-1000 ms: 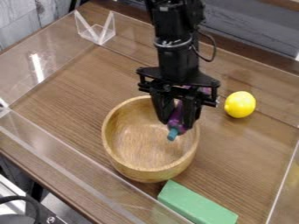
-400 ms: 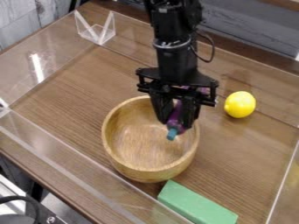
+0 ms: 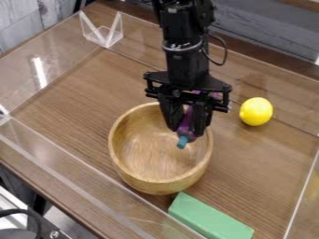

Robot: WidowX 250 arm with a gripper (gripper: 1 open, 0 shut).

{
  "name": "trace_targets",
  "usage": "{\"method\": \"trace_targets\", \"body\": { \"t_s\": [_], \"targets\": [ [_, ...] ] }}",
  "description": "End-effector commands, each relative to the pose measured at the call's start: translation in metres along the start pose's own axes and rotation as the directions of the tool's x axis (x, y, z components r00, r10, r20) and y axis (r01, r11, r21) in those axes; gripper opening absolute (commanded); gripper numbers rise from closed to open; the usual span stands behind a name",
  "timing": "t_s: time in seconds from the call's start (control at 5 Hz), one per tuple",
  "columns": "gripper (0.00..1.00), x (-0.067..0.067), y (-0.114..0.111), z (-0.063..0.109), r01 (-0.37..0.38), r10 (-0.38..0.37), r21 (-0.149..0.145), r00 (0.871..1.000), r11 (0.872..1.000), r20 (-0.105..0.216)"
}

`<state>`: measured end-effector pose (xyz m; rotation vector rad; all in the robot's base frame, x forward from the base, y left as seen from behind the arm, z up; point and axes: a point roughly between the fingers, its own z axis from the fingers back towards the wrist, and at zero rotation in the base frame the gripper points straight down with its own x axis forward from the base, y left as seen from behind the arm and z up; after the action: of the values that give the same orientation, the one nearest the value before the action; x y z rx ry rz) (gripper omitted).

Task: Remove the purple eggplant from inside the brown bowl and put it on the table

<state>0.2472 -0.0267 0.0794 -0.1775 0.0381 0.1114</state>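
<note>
The brown bowl [image 3: 131,159] sits on the table [image 3: 88,98] near the front, round and light wood. Above its right half hangs my gripper [image 3: 187,119], reaching straight down and shut on the purple eggplant [image 3: 187,129]. The eggplant hangs upright between the fingers, its green-blue tip [image 3: 182,143] pointing down, just above the bowl's inside and level with the rim.
A yellow lemon [image 3: 256,111] lies on the table to the right of the bowl. A green block [image 3: 208,220] rests at the front edge. Clear acrylic walls [image 3: 75,201] surround the tabletop, and a small clear stand [image 3: 103,28] is at the back left.
The gripper with the eggplant has risen very slightly over the bowl; nothing else has moved.
</note>
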Motion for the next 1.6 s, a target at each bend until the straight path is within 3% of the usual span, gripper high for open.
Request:
{"method": "trace_targets", "body": {
  "t_s": [0.0, 0.6, 0.8, 1.4],
  "targets": [
    [0.00, 0.007, -0.016, 0.006, 0.030, -0.029, -0.011, 0.998, 0.999, 0.048],
    [0.00, -0.002, -0.056, -0.018, 0.085, -0.084, -0.019, 0.996, 0.996, 0.036],
    [1.00, -0.004, -0.060, -0.025, 0.089, -0.089, -0.019, 0.996, 0.996, 0.033],
    [1.00, 0.001, -0.063, -0.037, 0.086, -0.086, -0.025, 0.996, 0.996, 0.017]
  ]
}}
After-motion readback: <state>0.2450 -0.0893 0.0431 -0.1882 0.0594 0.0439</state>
